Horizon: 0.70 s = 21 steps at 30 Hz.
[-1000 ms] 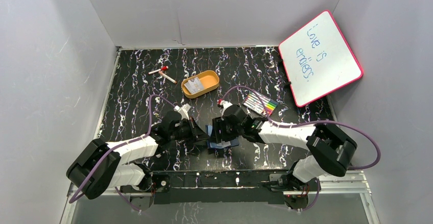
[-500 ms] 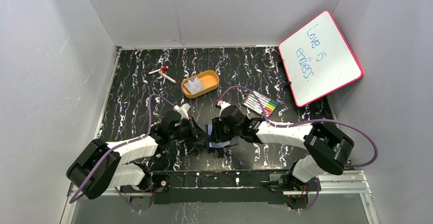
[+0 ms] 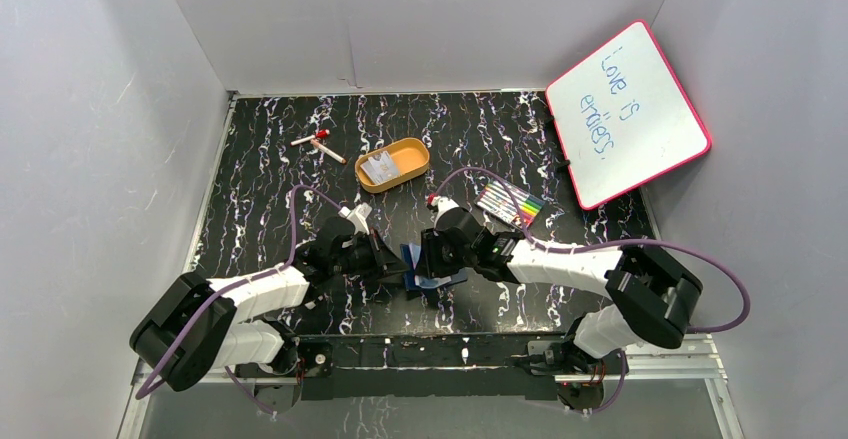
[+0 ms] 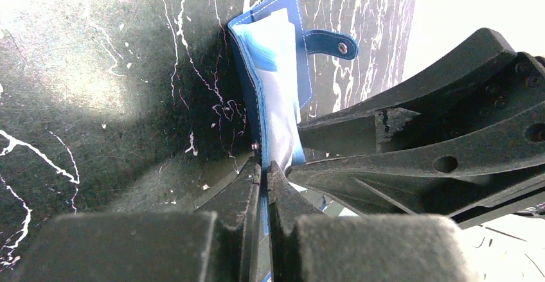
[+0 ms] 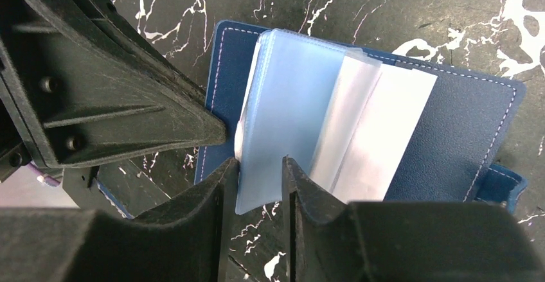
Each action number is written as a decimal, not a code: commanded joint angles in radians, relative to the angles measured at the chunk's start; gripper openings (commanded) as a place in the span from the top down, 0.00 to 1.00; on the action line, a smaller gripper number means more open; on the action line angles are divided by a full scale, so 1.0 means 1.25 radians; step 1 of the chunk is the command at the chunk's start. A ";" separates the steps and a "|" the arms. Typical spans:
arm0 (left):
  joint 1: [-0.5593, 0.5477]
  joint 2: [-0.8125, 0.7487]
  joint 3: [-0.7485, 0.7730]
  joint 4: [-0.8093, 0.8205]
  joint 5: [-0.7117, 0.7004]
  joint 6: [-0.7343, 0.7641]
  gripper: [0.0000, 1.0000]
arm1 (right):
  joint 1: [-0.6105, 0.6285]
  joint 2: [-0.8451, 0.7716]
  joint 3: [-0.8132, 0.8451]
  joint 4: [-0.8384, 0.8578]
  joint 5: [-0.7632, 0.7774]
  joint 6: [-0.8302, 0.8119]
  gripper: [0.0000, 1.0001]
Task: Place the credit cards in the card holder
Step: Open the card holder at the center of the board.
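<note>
The counter (image 3: 260, 159) is black, veined all over with white marbling. At centre frame the card holder (image 5: 463, 134) is dark navy with pale stitching round its edge. Its inner sleeves (image 5: 289, 102) are frosted light blue, with one white leaf (image 5: 385, 134) among them. Its snap tab (image 4: 321, 40) is blue with a silver stud. Upper centre, the tray (image 3: 412, 157) is orange, and the credit cards (image 3: 380, 168) in it are pale grey-white. The marker pack (image 3: 510, 204) is striped in many colours. Upper right, the whiteboard (image 3: 628, 109) is white, framed pink-red, with blue handwriting.
</note>
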State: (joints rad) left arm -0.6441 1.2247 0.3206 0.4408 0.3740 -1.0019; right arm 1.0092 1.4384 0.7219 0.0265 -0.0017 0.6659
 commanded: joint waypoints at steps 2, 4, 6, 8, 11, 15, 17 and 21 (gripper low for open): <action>0.002 -0.014 0.018 -0.010 0.005 0.016 1.00 | -0.003 -0.026 -0.011 0.010 0.010 -0.006 0.56; 0.001 -0.010 0.020 -0.008 0.006 0.017 1.00 | -0.003 -0.028 -0.014 0.013 0.011 -0.005 0.56; 0.001 -0.010 0.021 -0.008 0.008 0.016 1.00 | -0.003 -0.028 -0.013 0.013 0.012 -0.005 0.56; 0.001 -0.012 0.021 -0.010 0.006 0.017 1.00 | -0.003 -0.027 -0.012 0.013 0.012 -0.005 0.56; 0.001 -0.012 0.022 -0.014 0.005 0.020 1.00 | -0.002 -0.029 -0.014 0.015 0.012 -0.004 0.54; 0.001 -0.009 0.021 -0.013 0.004 0.020 1.00 | -0.002 -0.041 -0.018 0.015 0.022 -0.001 0.46; 0.001 -0.008 0.021 -0.011 0.005 0.020 1.00 | -0.003 -0.044 -0.019 0.013 0.022 -0.001 0.47; 0.001 -0.008 0.024 -0.011 0.006 0.020 1.00 | -0.003 -0.046 -0.022 0.012 0.017 -0.004 0.55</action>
State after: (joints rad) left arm -0.6441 1.2247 0.3206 0.4366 0.3740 -0.9905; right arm 1.0084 1.4124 0.7029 0.0242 0.0051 0.6666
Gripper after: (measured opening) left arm 0.019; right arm 0.477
